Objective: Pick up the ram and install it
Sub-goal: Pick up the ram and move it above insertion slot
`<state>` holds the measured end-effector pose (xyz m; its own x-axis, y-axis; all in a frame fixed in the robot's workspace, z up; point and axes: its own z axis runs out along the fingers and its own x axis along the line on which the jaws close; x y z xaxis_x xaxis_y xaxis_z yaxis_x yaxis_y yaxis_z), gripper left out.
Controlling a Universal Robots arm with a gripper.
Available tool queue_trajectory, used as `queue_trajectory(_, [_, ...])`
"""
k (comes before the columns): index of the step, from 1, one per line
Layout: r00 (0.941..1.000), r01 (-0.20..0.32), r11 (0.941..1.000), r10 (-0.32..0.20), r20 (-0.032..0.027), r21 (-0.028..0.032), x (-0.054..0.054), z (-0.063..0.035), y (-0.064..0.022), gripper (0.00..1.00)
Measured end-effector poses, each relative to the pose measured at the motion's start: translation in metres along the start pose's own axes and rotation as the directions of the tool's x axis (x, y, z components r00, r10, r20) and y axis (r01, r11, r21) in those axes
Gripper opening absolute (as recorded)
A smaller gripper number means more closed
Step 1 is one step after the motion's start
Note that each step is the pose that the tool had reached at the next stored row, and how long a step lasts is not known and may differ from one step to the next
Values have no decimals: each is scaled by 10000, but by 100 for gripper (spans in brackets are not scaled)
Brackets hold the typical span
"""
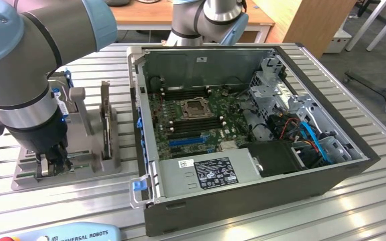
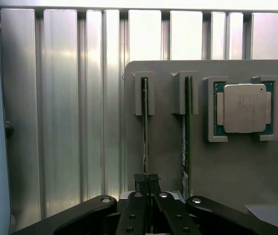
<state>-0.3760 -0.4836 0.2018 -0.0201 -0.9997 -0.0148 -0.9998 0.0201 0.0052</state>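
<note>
Gripper (image 2: 147, 181) is nearly closed, pinching the ram (image 2: 145, 132), which stands on edge in the slot nearest the edge of the gray holder (image 2: 163, 147). Gripped so thinly, it could twist, jam in the slot guides, or slip if pulled crooked.

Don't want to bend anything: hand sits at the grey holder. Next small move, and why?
Probably a short straight lift: the hand appears shut on the thin green ram stick standing edge-on in a slot of the grey holder; sideways pull could bind it.
</note>
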Motion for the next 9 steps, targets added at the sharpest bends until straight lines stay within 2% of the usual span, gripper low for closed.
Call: queue_trajectory(9, [10000, 63, 10000, -63, 20, 5, 0, 0, 1, 12])
